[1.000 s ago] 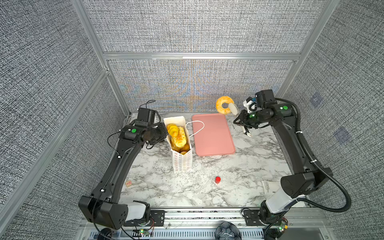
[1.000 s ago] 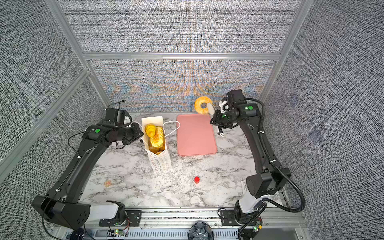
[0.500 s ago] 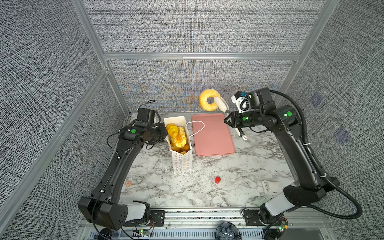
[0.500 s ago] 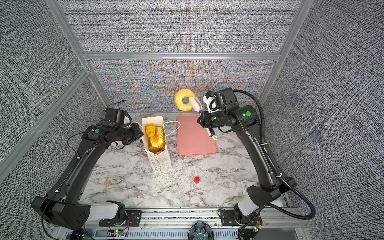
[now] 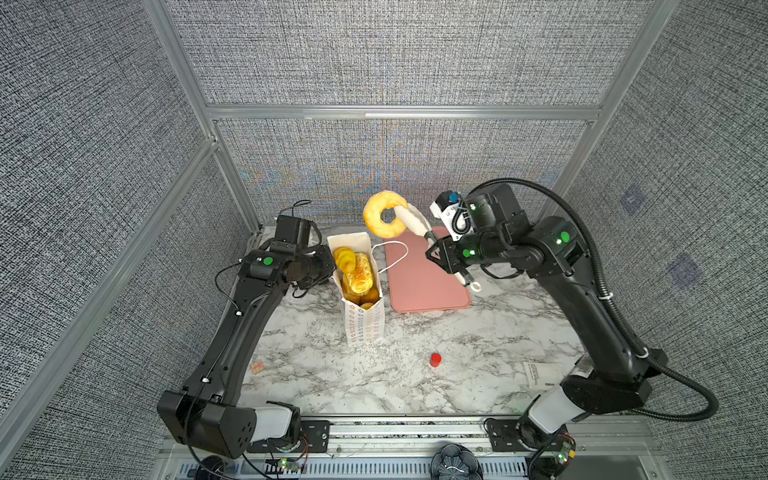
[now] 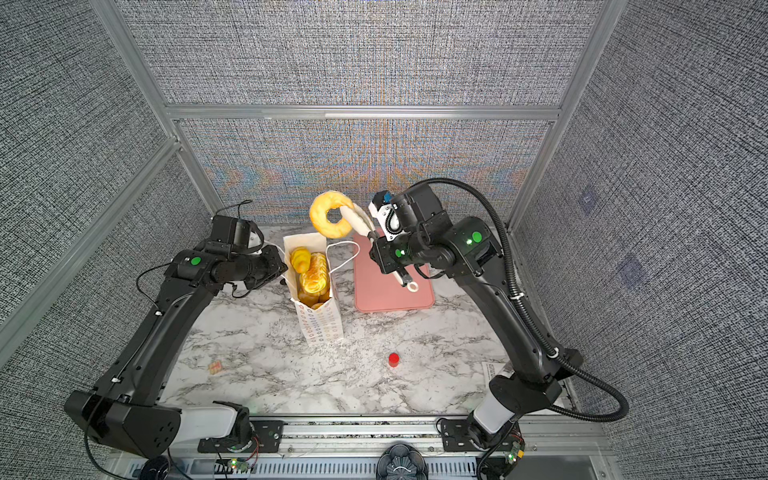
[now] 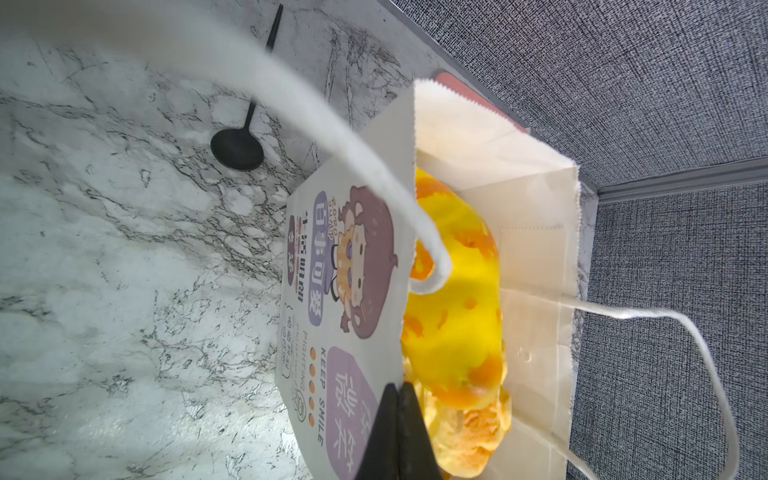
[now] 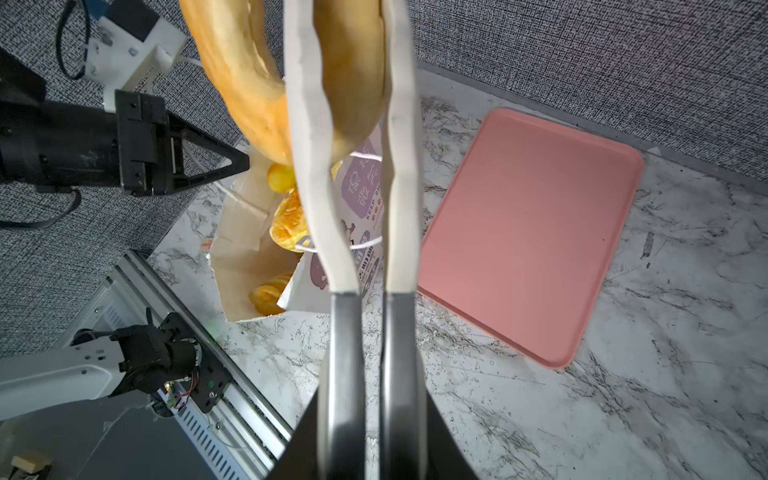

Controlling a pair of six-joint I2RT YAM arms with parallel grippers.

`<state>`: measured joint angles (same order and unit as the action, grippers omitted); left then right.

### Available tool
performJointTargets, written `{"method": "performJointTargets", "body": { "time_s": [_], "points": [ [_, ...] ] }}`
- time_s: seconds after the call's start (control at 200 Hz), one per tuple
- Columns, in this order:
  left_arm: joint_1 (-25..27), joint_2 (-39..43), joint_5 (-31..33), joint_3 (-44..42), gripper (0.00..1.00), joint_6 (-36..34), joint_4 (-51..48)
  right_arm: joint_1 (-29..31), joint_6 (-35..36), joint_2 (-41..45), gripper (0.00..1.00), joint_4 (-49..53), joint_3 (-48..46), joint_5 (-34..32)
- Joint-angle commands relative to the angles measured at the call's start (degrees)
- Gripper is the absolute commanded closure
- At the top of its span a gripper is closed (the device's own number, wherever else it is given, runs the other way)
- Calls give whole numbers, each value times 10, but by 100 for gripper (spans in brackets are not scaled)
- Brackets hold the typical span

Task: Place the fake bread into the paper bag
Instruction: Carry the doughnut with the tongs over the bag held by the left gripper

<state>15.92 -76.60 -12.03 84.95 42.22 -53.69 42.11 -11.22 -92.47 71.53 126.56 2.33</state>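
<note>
A glossy golden ring cake (image 5: pixel 384 214) (image 6: pixel 332 214) (image 8: pixel 249 62), one piece of the fake bread, hangs in the air just behind the paper bag's mouth. White-tipped metal tongs (image 5: pixel 415 222) (image 8: pixel 345 332) clamp it. My right gripper (image 5: pixel 440 253) (image 6: pixel 380 253) (image 8: pixel 372 415), part open, holds the tongs' handles. The paper bag (image 5: pixel 361 324) (image 6: pixel 322 324) (image 7: pixel 340 270) (image 8: pixel 245 232) stands upright and open, with several pastries (image 5: pixel 357 270) (image 6: pixel 313 270) (image 7: pixel 457 311) inside. My left gripper (image 5: pixel 328 266) (image 6: pixel 280 266) (image 7: pixel 398 415) is shut on the bag's left rim.
A flat pink tray (image 5: pixel 424 282) (image 6: pixel 386 291) (image 8: pixel 532 232) lies right of the bag. A small red cylinder (image 5: pixel 435 358) (image 6: pixel 393 359) stands on the marble in front. A small cube (image 5: pixel 257 366) lies front left, a paper label (image 5: pixel 540 374) front right, a black spoon (image 7: pixel 237 149) near the bag.
My right arm has carried the ring cake in the tongs leftward from beyond the tray's far right corner to just behind the bag. The left arm and bag have stayed put.
</note>
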Motion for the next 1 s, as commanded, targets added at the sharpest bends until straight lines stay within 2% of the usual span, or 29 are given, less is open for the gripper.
{"method": "performJointTargets", "body": {
  "time_s": [0.0,0.71,0.995],
  "points": [
    [-1,-2,-1,6,100,-2,6,19,11,1,73,14,1,-41],
    [-1,6,-3,0,100,-1,13,135,23,-26,73,66,10,-148],
    [-1,8,-4,-3,100,-1,13,168,8,-39,73,97,2,-189]
  ]
}}
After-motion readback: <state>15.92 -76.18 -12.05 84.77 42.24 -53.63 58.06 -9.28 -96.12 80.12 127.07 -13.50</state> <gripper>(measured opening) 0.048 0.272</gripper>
